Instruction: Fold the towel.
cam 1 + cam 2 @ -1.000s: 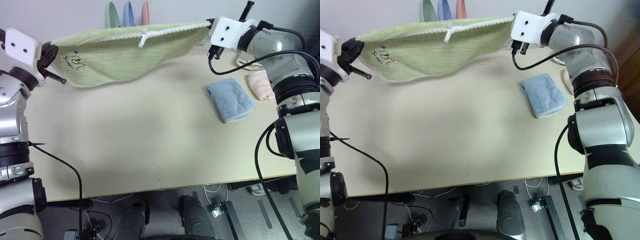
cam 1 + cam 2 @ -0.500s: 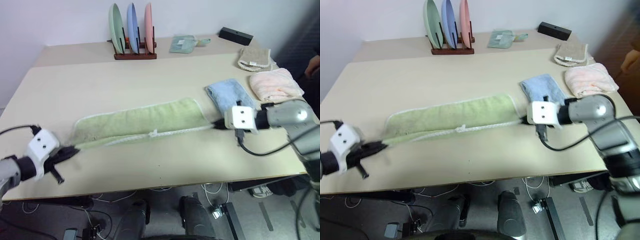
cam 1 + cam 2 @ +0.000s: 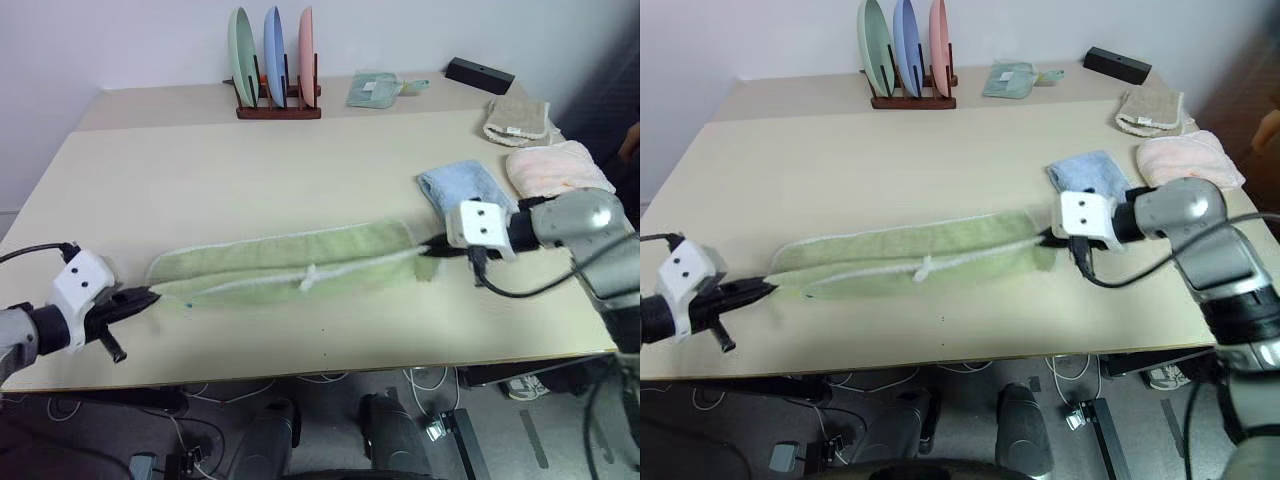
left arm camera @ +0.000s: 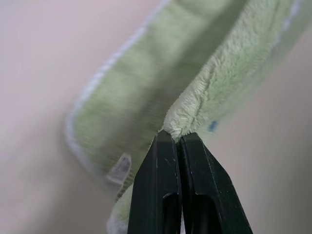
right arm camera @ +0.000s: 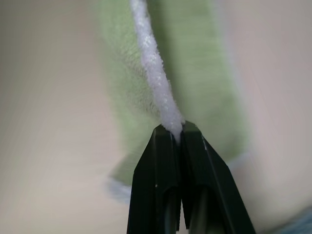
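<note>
The light green towel (image 3: 290, 262) lies as a long folded strip across the front half of the table, white stitched edging and a small white loop (image 3: 309, 277) on its near layer. My left gripper (image 3: 143, 297) is shut on the strip's left end, low over the table; in the left wrist view the black fingers (image 4: 158, 187) pinch a green corner (image 4: 183, 124). My right gripper (image 3: 430, 249) is shut on the right end, and in the right wrist view the fingers (image 5: 157, 183) clamp the white edging (image 5: 155, 73).
A folded light blue towel (image 3: 457, 191) lies just behind my right gripper, a pink one (image 3: 555, 170) and a beige cloth (image 3: 520, 118) further right. A rack with three plates (image 3: 273, 71), a small teal cloth (image 3: 373, 89) and a black box (image 3: 480, 74) stand at the back.
Both grippers came down and toward the front edge from high above the table, laying the stretched towel onto it. In the last half second the towel slid toward the front edge.
</note>
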Robot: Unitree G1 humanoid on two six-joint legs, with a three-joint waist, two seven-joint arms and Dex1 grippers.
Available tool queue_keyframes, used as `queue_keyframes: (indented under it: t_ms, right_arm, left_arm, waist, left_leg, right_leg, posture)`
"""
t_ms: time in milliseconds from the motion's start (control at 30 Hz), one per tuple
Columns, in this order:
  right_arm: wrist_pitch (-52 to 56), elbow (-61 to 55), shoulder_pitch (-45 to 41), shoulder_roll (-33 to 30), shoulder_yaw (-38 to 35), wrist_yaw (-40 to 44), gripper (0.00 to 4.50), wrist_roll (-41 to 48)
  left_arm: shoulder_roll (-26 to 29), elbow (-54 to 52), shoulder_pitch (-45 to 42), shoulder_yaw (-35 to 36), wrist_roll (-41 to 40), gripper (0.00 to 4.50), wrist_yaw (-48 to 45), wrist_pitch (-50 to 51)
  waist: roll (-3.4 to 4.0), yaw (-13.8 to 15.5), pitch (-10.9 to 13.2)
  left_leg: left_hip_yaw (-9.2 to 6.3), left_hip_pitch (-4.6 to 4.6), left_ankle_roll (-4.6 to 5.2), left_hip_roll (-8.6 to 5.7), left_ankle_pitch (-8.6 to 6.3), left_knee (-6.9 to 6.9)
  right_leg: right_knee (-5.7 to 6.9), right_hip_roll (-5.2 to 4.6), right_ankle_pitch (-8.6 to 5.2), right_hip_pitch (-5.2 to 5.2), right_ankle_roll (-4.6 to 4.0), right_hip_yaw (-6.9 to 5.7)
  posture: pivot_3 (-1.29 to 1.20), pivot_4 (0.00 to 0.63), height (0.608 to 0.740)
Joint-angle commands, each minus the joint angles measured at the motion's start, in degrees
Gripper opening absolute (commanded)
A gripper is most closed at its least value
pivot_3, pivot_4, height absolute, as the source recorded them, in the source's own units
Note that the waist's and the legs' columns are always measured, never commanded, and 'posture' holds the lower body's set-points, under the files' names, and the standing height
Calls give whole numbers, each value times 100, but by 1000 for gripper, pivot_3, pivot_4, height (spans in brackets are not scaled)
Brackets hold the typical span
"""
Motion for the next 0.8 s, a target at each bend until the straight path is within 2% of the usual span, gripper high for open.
queue_keyframes:
  t_ms: [33,167,300,667,767,800]
  right_arm:
    - [-753,1236,-694,460,245,-323,30,-597]
    - [-1392,2489,-1244,930,412,-579,30,-988]
    - [-1823,3286,-1513,1220,458,-765,30,-1188]
    - [-2230,3963,-1695,1375,339,-1073,30,-1389]
    - [-2231,4041,-1754,1390,290,-1279,846,-1404]
    - [-2262,4053,-1770,1390,276,-1386,1265,-1429]
  left_arm:
    - [4,760,-590,-437,449,0,229,-520]
    - [-86,1559,-1268,-905,730,0,318,-955]
    - [-192,1958,-1556,-1193,867,0,331,-1188]
    - [-417,2311,-1749,-1210,753,0,504,-1076]
    - [-457,2324,-1774,-1094,693,853,630,-1000]
    - [-463,2335,-1781,-1077,732,1286,700,-1044]
  waist:
    - [-4,-1,2]
    - [-4,5,2]
    - [-4,-15,2]
    - [-3,-38,2]
    - [-3,-41,2]
    - [-3,-47,2]
  left_leg:
    - [-1,1,-1,-2,0,0]
    - [-3,-4,-1,-6,0,-2]
    - [-3,-4,-2,-8,0,-3]
    - [-2,0,-2,-7,1,-4]
    - [-2,0,-2,-7,1,-4]
    - [-2,0,-2,-7,1,-4]
  right_leg:
    - [0,2,2,0,1,0]
    - [0,1,10,-6,11,0]
    - [0,2,15,-9,12,2]
    - [7,8,17,-12,10,9]
    - [8,9,17,-12,10,10]
    - [8,9,17,-12,10,10]
  posture:
    - [0,150,740]
    - [0,150,740]
    - [0,150,740]
    - [0,150,740]
    - [0,150,740]
    - [0,150,740]
